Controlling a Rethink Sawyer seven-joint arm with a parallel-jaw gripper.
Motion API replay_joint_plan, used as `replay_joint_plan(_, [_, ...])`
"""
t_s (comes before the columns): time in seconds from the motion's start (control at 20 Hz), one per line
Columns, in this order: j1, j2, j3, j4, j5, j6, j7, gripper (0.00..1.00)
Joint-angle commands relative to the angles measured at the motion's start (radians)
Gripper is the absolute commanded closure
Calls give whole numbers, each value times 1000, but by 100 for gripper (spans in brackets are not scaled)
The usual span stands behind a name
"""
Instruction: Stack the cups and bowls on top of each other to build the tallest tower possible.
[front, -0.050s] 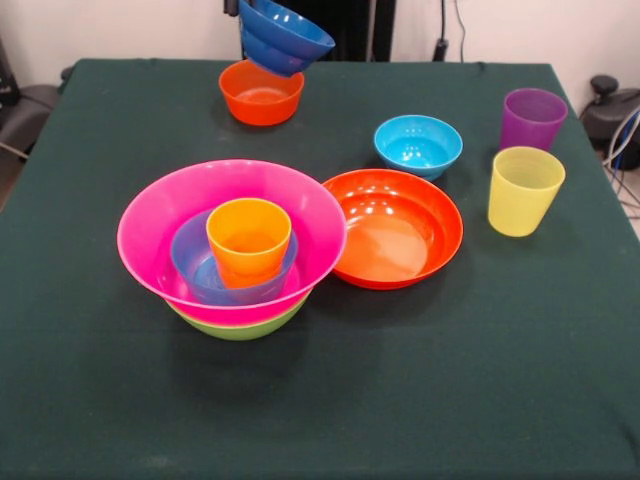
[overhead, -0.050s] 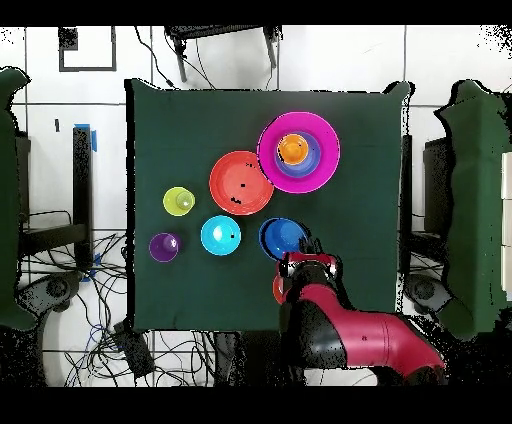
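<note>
At the desk's (front, -0.050s: 120, 400) robot-side edge, the end effector (front, -0.050s: 262, 22) grips a tilted dark blue bowl (front, -0.050s: 283, 35) above a small orange bowl (front, -0.050s: 261, 92). The tower (front, -0.050s: 232, 245) sits well apart, across toward the camera-side; the carry likely runs that way.

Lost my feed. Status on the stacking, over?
Claw holding blue bowl tilted, airborne above small orange bowl. Tower: green, pink, blue bowls, orange cup inside. Nothing in the way.
</note>
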Motion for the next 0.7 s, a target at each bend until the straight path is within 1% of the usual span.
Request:
replay_joint_plan(0.05, [17,39,82,-70,20,147,57,100])
replay_joint_plan(0.35, [24,44,81,-87,27,178,54,100])
replay_joint_plan(0.55, [8,64,101,-97,33,188,53,100])
replay_joint_plan(0.7, [26,75,84,-114,32,192,53,100])
